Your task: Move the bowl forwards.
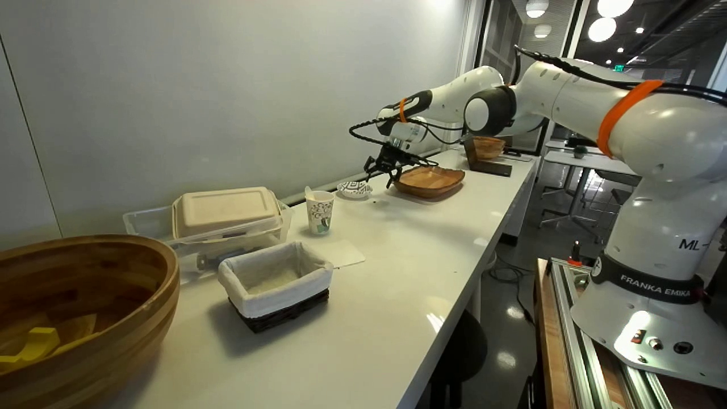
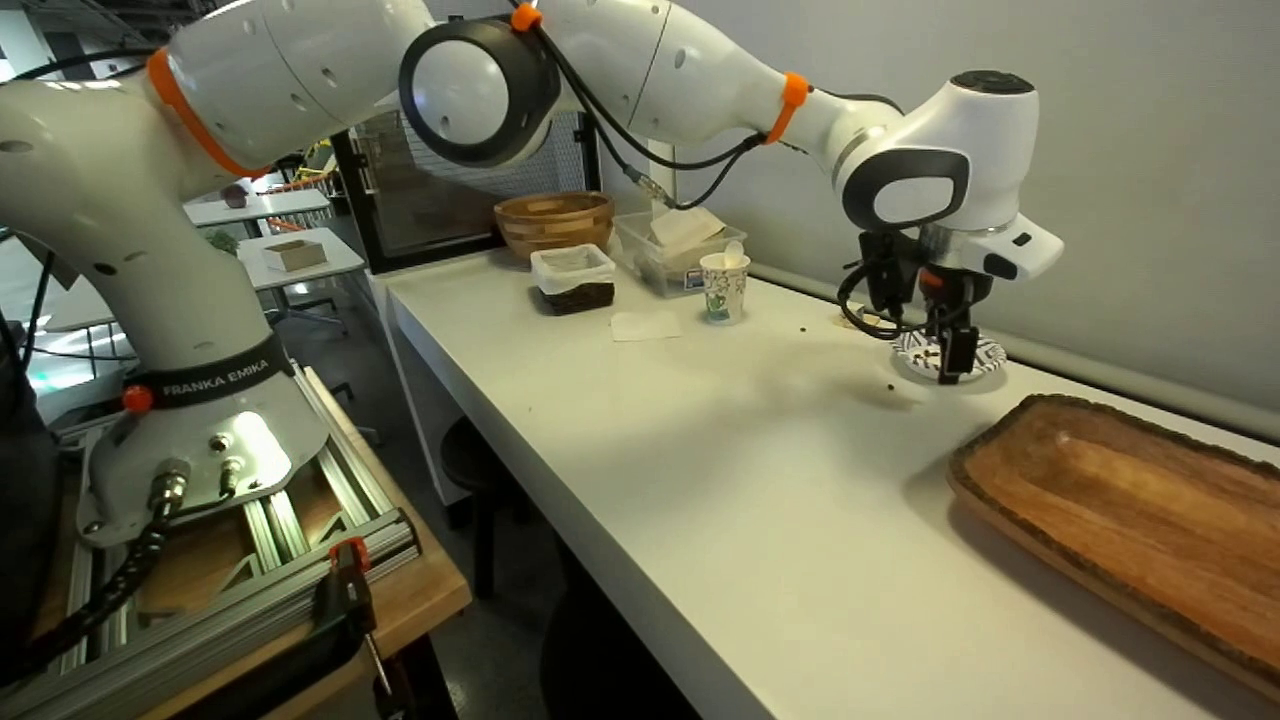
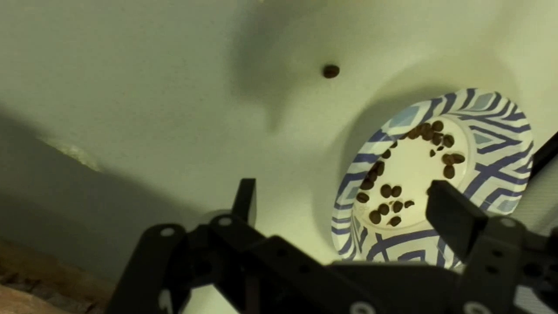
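Observation:
The bowl is a small shallow paper bowl with a blue-and-white pattern and several dark coffee beans inside. It shows in both exterior views (image 1: pixel 354 190) (image 2: pixel 987 358), near the wall, and in the wrist view (image 3: pixel 416 168), right of centre. My gripper (image 3: pixel 343 187) is open and empty. In the wrist view its right finger overlaps the bowl's inside and its left finger is outside the rim, over the table. In both exterior views the gripper (image 1: pixel 381 177) (image 2: pixel 956 365) is close to the bowl. Whether a finger touches the bowl I cannot tell.
A brown wooden tray (image 1: pixel 430 180) (image 2: pixel 1150 500) lies beside the bowl. A paper cup with a spoon (image 1: pixel 320 213), a cloth-lined basket (image 1: pixel 278 301), a clear bin (image 1: pixel 190 247) and a large wooden bowl (image 1: pixel 142 318) stand along the wall. Loose beans lie nearby (image 3: pixel 331 71).

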Robot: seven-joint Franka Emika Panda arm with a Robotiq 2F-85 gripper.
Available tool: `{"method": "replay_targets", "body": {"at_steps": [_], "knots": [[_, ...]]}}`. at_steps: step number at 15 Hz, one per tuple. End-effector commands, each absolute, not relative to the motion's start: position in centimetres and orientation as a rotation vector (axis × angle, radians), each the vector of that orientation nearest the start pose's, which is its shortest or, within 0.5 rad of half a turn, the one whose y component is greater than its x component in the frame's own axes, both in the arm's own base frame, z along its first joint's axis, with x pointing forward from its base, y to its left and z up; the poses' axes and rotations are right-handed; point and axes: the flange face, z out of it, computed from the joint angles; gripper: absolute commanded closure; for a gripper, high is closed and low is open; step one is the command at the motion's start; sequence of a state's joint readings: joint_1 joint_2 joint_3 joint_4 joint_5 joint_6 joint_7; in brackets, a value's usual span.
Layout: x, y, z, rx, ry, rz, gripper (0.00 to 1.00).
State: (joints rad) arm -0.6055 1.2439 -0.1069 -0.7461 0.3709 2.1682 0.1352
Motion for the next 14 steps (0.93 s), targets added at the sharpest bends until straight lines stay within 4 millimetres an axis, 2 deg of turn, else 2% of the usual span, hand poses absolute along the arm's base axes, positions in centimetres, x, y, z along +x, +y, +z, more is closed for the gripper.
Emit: {"method": "replay_targets", "body": {"at_steps": [1, 3, 5, 6, 7, 12, 14], "knots": [[66.1, -49.3, 17.9, -2.562, 1.368, -0.408, 0.0], [66.4, -49.1, 17.7, -2.545, 1.364, -0.429, 0.04], [66.8, -48.9, 17.6, -2.534, 1.362, -0.457, 0.15], [67.0, -48.7, 17.3, -2.529, 1.363, -0.465, 0.16], [67.1, -48.6, 17.1, -2.524, 1.365, -0.466, 0.22], [67.3, -48.0, 15.6, -2.5, 1.378, -0.474, 0.21], [67.2, -48.0, 15.1, -2.495, 1.386, -0.479, 0.27]]}}
